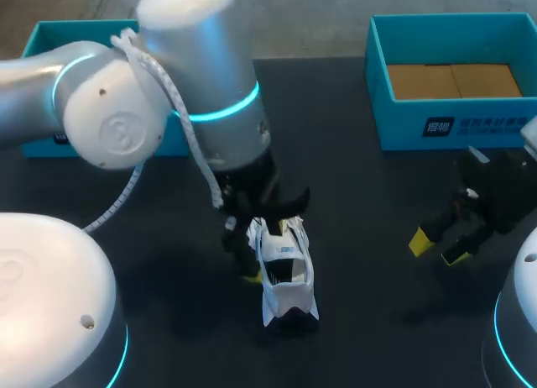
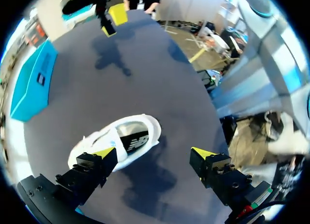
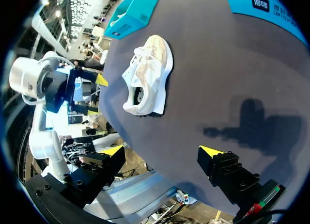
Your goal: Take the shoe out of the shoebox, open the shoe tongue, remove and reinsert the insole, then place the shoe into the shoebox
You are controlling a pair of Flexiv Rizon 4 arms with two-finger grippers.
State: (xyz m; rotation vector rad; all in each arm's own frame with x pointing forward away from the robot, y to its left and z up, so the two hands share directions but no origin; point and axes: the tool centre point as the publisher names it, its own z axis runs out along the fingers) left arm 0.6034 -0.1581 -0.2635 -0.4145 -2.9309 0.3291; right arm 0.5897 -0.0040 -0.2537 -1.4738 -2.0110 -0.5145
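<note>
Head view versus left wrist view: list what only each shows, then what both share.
Head view only: both teal boxes together, the left shoebox and the right shoebox, brown cardboard inside the latter. Left wrist view only: both yellow tips of the left gripper. Both: the left gripper wide open, gripping nothing, the shoe by one fingertip, the shoe on the dark table, the right gripper open and empty, one box.

Silver left arm (image 1: 197, 60), cyan ring (image 1: 231, 107), white cable (image 1: 186, 123)

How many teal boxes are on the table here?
2. One teal box sits at the far right of the table, open, with brown cardboard inside. The other teal box is at the far left, largely hidden behind the left arm.
</note>
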